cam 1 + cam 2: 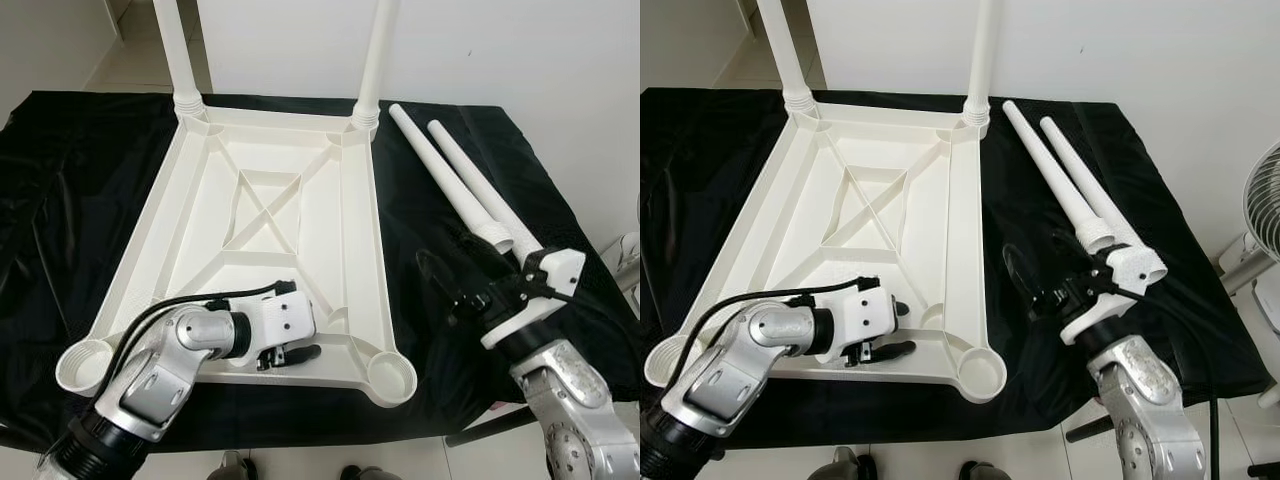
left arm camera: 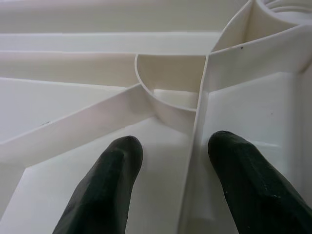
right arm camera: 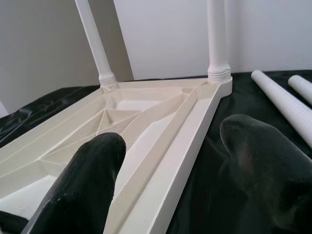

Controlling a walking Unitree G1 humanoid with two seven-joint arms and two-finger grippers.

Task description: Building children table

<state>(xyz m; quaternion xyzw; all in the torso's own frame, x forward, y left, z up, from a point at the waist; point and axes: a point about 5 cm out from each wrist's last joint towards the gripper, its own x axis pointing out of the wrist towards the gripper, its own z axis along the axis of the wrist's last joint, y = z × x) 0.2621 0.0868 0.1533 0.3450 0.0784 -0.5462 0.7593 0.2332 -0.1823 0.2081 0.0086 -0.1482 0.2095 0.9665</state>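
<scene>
Right gripper (image 1: 450,285) open, hovering; two loose table legs (image 1: 455,185) lie just beyond, long axes pointing away. Left gripper (image 1: 290,352) open, straddling a tabletop (image 1: 280,200) rib.

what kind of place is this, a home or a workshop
Probably a room in a home, used as an assembly spot. An upturned white plastic tabletop lies on a black cloth against a plain white wall, and a standing fan stands on the pale floor to the right.
</scene>
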